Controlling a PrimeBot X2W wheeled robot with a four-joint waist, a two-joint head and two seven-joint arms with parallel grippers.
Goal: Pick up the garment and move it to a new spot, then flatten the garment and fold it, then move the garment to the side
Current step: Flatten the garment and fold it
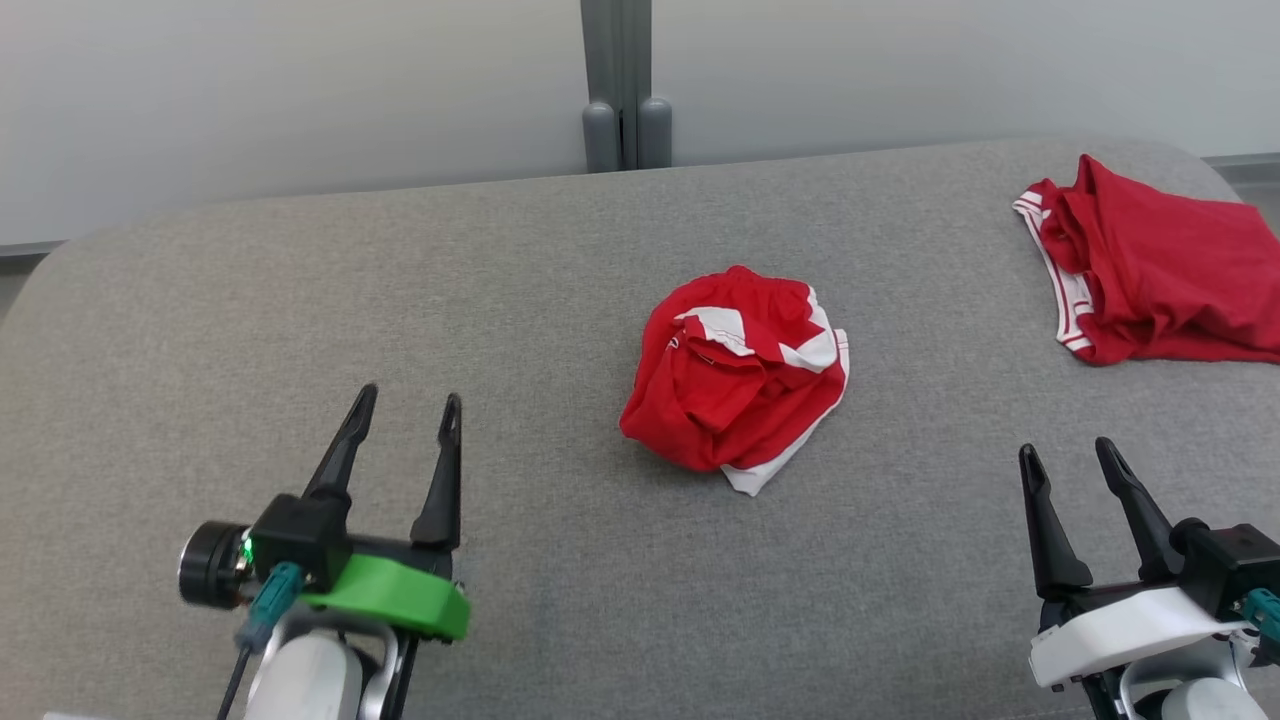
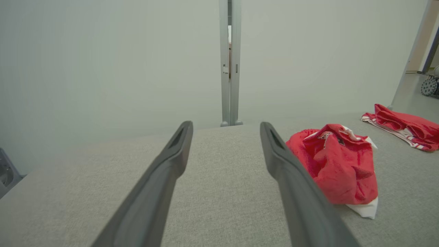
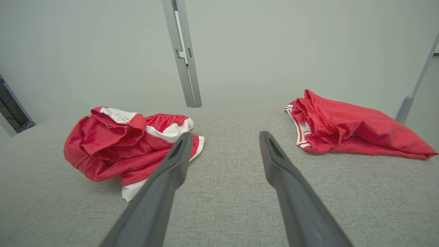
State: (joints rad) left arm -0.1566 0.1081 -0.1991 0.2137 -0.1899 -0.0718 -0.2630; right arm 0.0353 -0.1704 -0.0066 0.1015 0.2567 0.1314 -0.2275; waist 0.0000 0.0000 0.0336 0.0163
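A crumpled red and white garment lies bunched near the middle of the grey fabric surface; it also appears in the left wrist view as the garment and in the right wrist view as the garment. My left gripper stands open at the lower left, well to the left of the garment, with nothing between its fingers. My right gripper is open at the lower right, apart from the garment and empty.
A second red garment with white striped trim lies at the far right edge, also seen as the second garment. A grey post stands behind the surface against a pale wall.
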